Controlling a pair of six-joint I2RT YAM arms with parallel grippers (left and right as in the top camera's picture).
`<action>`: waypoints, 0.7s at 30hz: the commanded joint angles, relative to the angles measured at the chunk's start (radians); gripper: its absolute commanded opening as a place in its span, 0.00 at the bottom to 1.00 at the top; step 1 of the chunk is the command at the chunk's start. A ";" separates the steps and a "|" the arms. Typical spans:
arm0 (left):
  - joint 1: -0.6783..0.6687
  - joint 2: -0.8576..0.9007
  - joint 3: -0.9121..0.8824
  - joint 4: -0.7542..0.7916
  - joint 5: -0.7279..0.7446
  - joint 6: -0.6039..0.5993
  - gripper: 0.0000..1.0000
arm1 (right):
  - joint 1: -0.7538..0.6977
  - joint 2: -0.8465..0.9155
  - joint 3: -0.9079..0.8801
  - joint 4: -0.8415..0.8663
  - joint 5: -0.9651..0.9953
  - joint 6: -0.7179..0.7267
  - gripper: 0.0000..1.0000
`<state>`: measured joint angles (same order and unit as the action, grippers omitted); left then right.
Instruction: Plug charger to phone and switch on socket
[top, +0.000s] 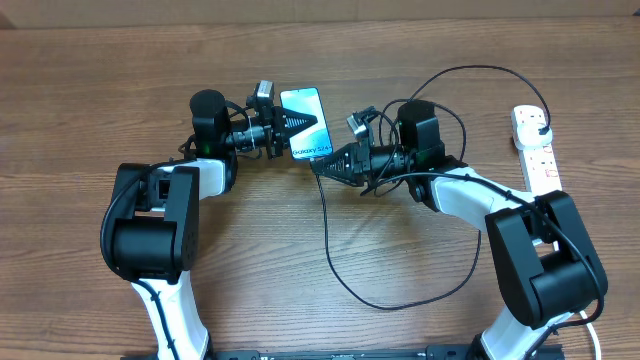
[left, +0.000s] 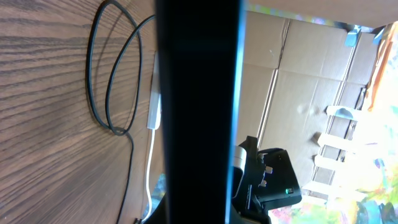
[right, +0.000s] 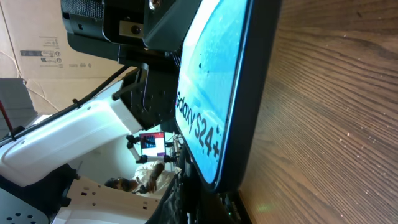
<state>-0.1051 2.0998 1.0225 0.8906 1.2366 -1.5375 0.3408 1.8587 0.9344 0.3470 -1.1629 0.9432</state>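
The phone (top: 308, 105) is held tilted off the table at top centre, its blue-white screen lit. My left gripper (top: 290, 127) is shut on its left side. In the left wrist view the phone's dark edge (left: 199, 93) fills the middle. In the right wrist view the screen (right: 214, 87) reads "Galaxy S24+". My right gripper (top: 322, 163) is pressed to the phone's bottom edge, shut on the charger's connector end; the tip itself is hidden. The black charger cable (top: 324, 225) loops over the table to its plug (top: 540, 122) in the white socket strip (top: 537, 160) at the right edge.
The charger cable loops widely over the front middle and behind the right arm; its loops also show in the left wrist view (left: 118, 129). The socket strip's white cord (top: 590, 330) runs off the front right. Cardboard boxes stand beyond the table.
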 joint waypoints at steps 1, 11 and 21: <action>-0.013 0.000 0.021 0.012 0.055 0.031 0.04 | -0.016 0.005 0.001 0.007 0.044 0.003 0.04; -0.004 0.000 0.021 0.013 0.046 0.031 0.04 | -0.016 0.005 0.001 0.004 0.044 0.003 0.04; -0.004 0.000 0.021 0.013 0.047 0.031 0.05 | -0.016 0.005 0.001 0.003 0.044 0.003 0.04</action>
<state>-0.1043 2.0998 1.0225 0.8902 1.2366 -1.5372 0.3401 1.8587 0.9344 0.3462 -1.1618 0.9424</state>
